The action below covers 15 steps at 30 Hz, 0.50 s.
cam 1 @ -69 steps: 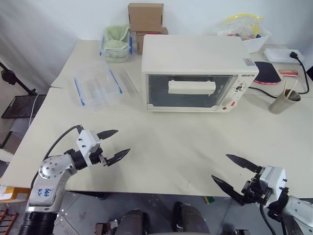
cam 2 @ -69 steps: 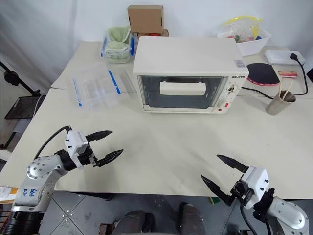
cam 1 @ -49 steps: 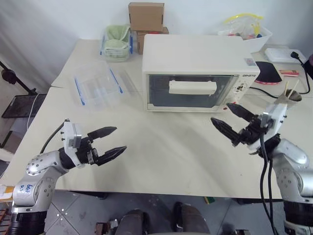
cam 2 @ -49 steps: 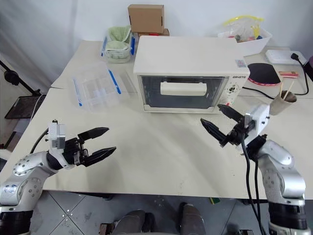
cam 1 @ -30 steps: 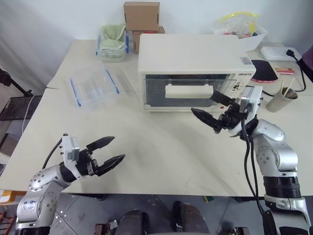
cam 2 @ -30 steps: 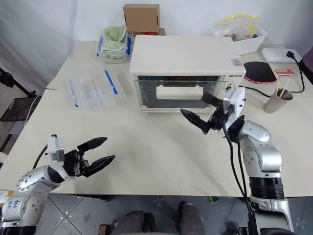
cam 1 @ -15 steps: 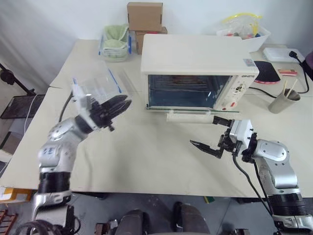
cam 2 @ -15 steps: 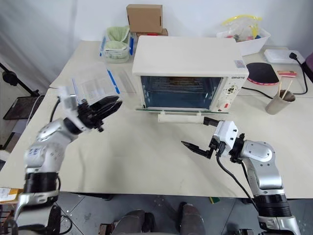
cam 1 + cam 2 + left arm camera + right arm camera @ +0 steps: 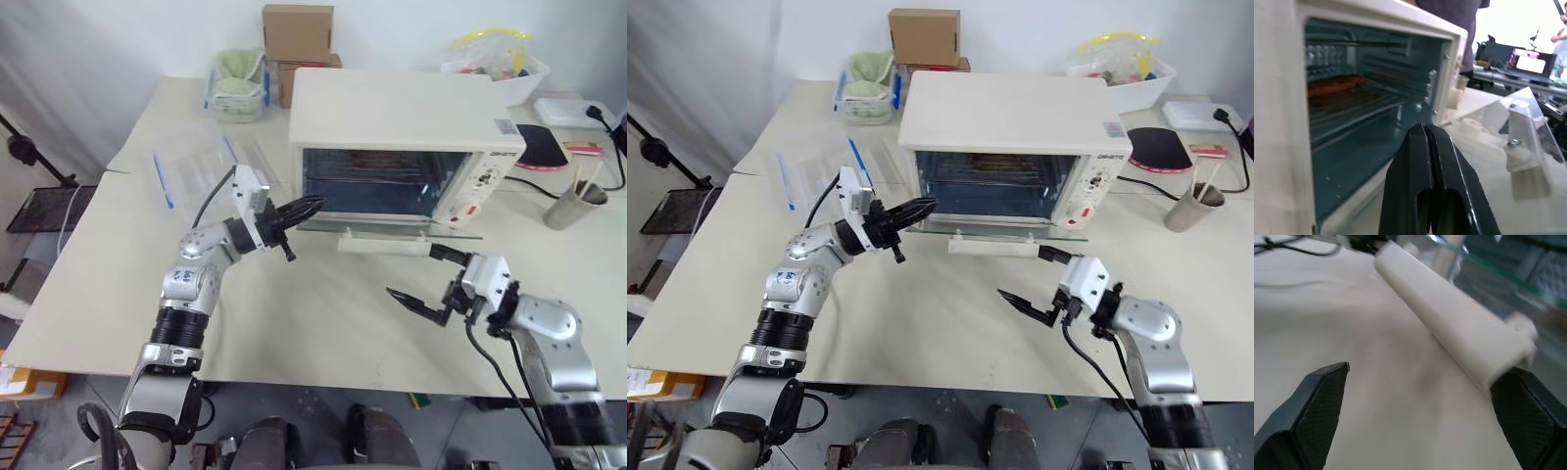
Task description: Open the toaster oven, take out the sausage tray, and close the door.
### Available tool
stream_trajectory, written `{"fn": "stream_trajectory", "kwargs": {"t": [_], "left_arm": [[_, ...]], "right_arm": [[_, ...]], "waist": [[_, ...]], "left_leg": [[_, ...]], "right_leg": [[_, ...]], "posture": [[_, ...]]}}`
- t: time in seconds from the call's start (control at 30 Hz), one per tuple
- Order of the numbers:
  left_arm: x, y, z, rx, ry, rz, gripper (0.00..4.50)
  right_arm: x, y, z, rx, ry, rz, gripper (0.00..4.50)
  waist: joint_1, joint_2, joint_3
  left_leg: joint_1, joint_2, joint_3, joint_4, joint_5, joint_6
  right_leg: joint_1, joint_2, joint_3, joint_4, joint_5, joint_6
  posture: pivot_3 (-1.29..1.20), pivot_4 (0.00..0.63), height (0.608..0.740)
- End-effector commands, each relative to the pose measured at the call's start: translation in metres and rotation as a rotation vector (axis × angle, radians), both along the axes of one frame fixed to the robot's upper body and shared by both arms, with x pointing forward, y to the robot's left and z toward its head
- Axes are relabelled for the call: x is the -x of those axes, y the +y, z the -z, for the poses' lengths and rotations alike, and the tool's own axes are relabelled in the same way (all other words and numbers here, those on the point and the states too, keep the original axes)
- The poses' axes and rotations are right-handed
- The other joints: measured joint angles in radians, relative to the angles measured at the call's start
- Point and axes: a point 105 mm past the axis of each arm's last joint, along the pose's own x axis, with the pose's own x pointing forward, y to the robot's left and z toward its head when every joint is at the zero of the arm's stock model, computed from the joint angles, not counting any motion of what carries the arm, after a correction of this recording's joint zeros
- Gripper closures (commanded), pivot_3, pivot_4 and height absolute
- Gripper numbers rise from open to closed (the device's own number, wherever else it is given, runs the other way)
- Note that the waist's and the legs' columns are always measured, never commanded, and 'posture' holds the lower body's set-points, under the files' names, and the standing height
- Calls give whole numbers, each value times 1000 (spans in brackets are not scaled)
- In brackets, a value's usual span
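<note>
Noting door [image 9: 392, 227] partly lowered, frame centre: opening unfinished. We see sausage tray [image 9: 1347, 90] inside toaster oven [image 9: 402, 147]; removal, closing remain. Left end effector [image 9: 306, 207] pinched empty at oven mouth; right end effector [image 9: 416, 279] wide, lower right.

A robotics test room rather than a kitchen: a toaster oven [image 9: 397, 147] sits on a plain cream table [image 9: 323, 323] against a white curtain backdrop, with cardboard boxes [image 9: 297, 34] stacked at the far edge, loose cables at right, and desks with a monitor [image 9: 1530, 62] beyond.
</note>
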Motion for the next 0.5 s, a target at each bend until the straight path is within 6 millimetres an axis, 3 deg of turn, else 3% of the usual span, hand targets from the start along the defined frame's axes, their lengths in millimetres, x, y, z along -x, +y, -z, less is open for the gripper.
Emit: {"fn": "stream_trajectory", "kwargs": {"t": [0.03,0.13,0.23,0.37,0.5], "left_arm": [[7,-6,5,-53,-27,38,4486],[11,-6,16,-72,-2,32,4486],[17,-6,29,-106,1,32,4486],[24,-6,49,-167,4,26,4486],[29,-5,63,-191,7,3,4486]], "right_arm": [[19,-25,3,-20,-8,142,0],[45,-55,20,-14,49,288,0],[61,-77,22,-16,61,407,0],[58,-93,-13,-56,-32,492,0],[31,-67,-47,12,-131,401,0]], "waist": [[5,0,0],[4,0,0],[-1,0,0],[-15,0,0],[-23,0,0]], "left_leg": [[-1,0,0,0,0,0],[0,-1,0,0,0,0],[1,-1,1,0,0,0],[3,1,3,0,-1,-1],[3,3,3,0,-2,-2]], "right_leg": [[0,0,0,-1,0,0],[0,-1,0,-1,0,0],[2,0,2,-1,0,0],[2,0,11,0,0,0],[1,-5,13,1,0,-1]], "posture": [[0,150,740],[0,150,740],[0,150,740],[0,150,740],[0,150,740]]}}
